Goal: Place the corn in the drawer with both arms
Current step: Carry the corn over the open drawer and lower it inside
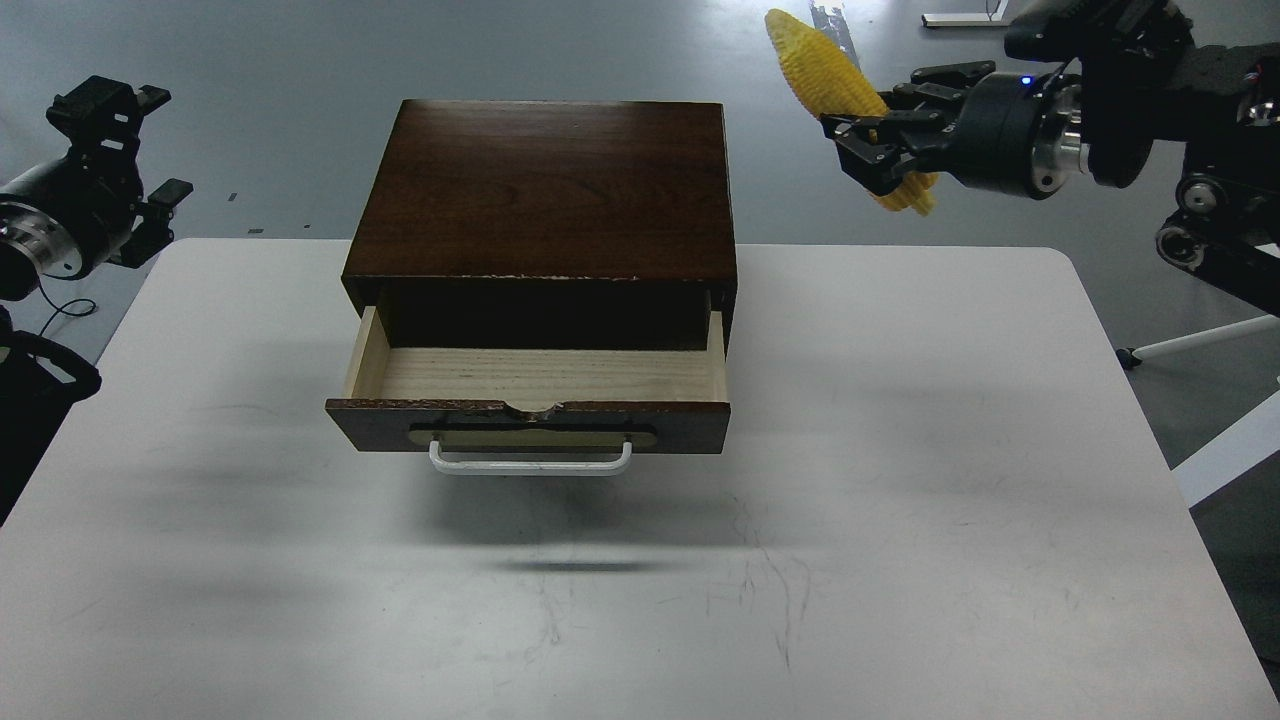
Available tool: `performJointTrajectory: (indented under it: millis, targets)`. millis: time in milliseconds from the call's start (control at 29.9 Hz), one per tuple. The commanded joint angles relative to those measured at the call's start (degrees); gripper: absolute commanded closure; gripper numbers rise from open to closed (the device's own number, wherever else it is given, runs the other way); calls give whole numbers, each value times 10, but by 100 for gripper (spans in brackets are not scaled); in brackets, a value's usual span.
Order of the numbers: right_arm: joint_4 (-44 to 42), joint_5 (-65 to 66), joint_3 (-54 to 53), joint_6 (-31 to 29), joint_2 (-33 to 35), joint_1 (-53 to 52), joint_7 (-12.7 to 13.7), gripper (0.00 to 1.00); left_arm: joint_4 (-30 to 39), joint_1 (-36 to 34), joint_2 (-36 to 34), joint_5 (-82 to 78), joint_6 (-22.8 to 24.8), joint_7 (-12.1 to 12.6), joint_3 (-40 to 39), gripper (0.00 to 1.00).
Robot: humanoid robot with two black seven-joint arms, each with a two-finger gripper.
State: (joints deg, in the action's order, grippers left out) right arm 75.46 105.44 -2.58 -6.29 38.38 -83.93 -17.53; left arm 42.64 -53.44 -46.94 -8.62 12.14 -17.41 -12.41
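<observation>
The yellow corn hangs high in the air at the upper right, tilted, with its tip up and left. My right gripper is shut on its lower half, to the right of the dark brown box. The drawer stands pulled out toward me, its pale wood inside bare, its white bar handle in front. My left gripper is at the far left, off the table's back left corner, its fingers spread and holding nothing.
The box stands at the back middle of the white table. A white chair or stand leg shows beyond the table's right edge. Grey floor lies behind.
</observation>
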Motion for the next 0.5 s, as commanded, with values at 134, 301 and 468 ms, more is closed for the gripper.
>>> performJointTrajectory:
  millis: [134, 301, 468]
  targets:
    - [0, 150, 5, 58, -114, -33, -77, 96, 0, 1, -2, 0, -1, 0, -1, 2]
    - [-3, 188, 9, 62, -160, -36, -85, 96, -1, 1, -5, 0, -1, 0, -1, 1]
    - [-6, 190, 46, 61, -169, -39, -85, 95, 0, 1, -9, 0, -1, 0, -1, 2]
